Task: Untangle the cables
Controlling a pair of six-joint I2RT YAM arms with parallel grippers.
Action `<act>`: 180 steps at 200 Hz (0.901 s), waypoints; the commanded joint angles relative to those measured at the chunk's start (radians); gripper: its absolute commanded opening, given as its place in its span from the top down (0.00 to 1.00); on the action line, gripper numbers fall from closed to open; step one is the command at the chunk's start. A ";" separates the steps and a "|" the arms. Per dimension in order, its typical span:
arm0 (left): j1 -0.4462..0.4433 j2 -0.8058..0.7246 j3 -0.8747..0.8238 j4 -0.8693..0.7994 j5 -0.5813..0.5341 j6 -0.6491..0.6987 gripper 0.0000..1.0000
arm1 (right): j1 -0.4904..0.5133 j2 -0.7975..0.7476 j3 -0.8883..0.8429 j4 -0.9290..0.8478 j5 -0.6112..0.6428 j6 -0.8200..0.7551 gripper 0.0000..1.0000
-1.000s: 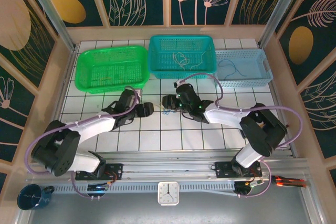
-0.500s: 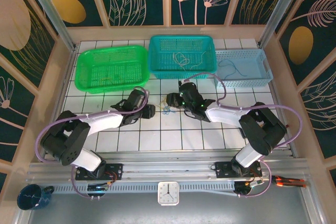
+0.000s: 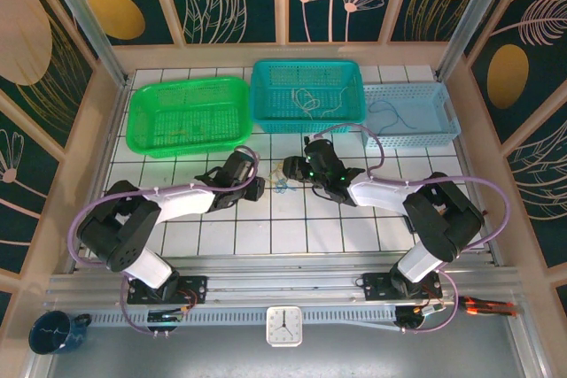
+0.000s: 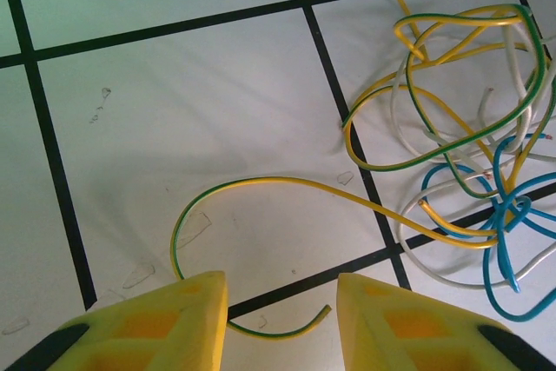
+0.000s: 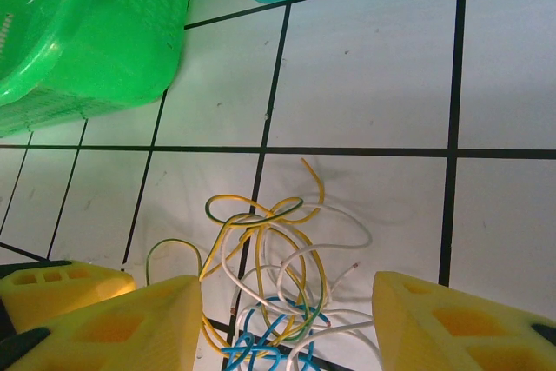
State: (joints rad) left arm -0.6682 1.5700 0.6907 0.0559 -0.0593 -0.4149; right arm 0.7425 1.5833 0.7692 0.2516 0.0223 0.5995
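White tiles with black grid lines: that's the table (image 3: pixel 266 236) under me. My left pincer (image 4: pixel 282 301) sits low over it, jaws partway apart and gripping nothing. The loose end of a yellow-green cable (image 4: pixel 261 182) curls flat on the tile through the gap between my fingertips. Follow that cable away from me and it loops into the tangle (image 4: pixel 512 206), where yellow, white and light blue cables cross over each other just beside the pincer.

On the other side, my right pincer (image 5: pixel 288 301) hangs above the same tangle (image 5: pixel 278 275), jaws spread wide to either side of it, nothing in them. From above, left pincer (image 3: pixel 257 188) and right pincer (image 3: pixel 288 170) face each other with the tangle (image 3: pixel 282 187) between them, around mid-table and somewhat closer to the near edge.

Further out, three baskets line the far edge. The green basket (image 3: pixel 188 115) sits toward the far left corner and the teal basket (image 3: pixel 306 95) in the middle, a white wire (image 3: pixel 306 99) lying inside it. The pale blue basket (image 3: pixel 409 112) sits toward the far right corner, a blue wire (image 3: pixel 390 117) in it.
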 commanded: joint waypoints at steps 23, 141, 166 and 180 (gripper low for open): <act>-0.012 0.046 0.024 0.033 -0.029 0.024 0.66 | -0.006 -0.046 -0.021 0.045 -0.044 0.029 0.46; -0.014 -0.060 0.059 0.017 -0.007 0.009 1.00 | -0.006 0.108 0.028 0.233 -0.161 0.124 0.48; -0.014 -0.134 0.075 -0.002 0.037 -0.009 1.00 | -0.009 0.149 0.024 0.260 -0.158 0.132 0.50; -0.014 -0.168 0.085 -0.002 0.065 -0.025 1.00 | -0.008 0.165 0.019 0.266 -0.154 0.134 0.51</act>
State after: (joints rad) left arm -0.6754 1.4673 0.7353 0.0757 -0.0528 -0.4057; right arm 0.7406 1.7184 0.7742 0.4503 -0.1303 0.7120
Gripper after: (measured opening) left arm 0.043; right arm 0.501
